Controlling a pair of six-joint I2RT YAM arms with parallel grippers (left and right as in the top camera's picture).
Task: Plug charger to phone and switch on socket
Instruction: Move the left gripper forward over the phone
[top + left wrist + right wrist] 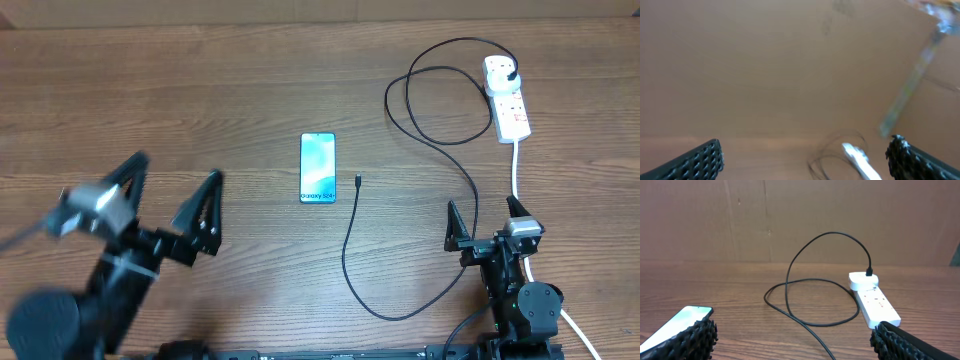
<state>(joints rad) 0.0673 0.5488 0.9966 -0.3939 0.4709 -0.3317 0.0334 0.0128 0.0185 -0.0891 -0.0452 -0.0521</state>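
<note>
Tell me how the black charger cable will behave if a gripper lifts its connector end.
Probably floppy: the charger lies in loose curves, so it should sag and trail. Its plug sits in the socket, so a long pull may tug that. The connector tip looks small, possibly slippery.

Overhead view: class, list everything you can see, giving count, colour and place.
phone: 1, light blue screen, table centre
charger: 1, black, runs from socket to just right of phone, tip apart from it
socket: 1, white, far right
cord: 1, white, from socket toward right arm
table: 1, brown wood, under everything
left fingers: 2, black, open, near left
right fingers: 2, black, open, near right
</note>
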